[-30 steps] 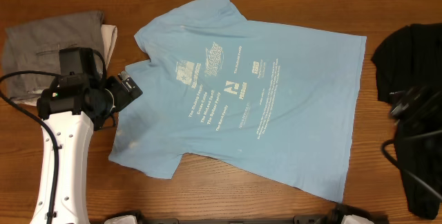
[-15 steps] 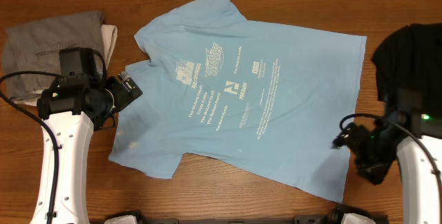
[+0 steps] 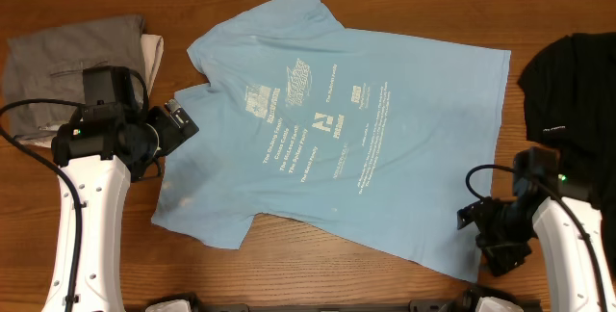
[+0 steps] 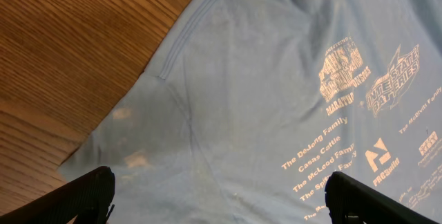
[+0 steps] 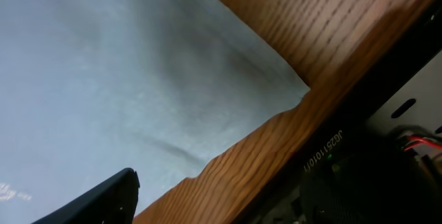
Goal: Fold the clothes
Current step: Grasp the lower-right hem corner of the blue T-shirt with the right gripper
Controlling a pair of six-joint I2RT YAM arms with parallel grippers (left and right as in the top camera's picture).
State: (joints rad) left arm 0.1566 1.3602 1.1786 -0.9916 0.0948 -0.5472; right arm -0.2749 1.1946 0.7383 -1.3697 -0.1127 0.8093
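Left gripper (image 4: 219, 184), jaws wide apart

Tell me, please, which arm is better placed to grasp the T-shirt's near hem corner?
Right. The right end effector is open over the hem, close to that hem corner of the T-shirt; the left end effector hovers at the collar end, far across the shirt.

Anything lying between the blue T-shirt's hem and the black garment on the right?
Only a bare strip of wooden table separates the T-shirt from the black garment in the overhead view. Nearer the front edge, the right arm sits over that gap.
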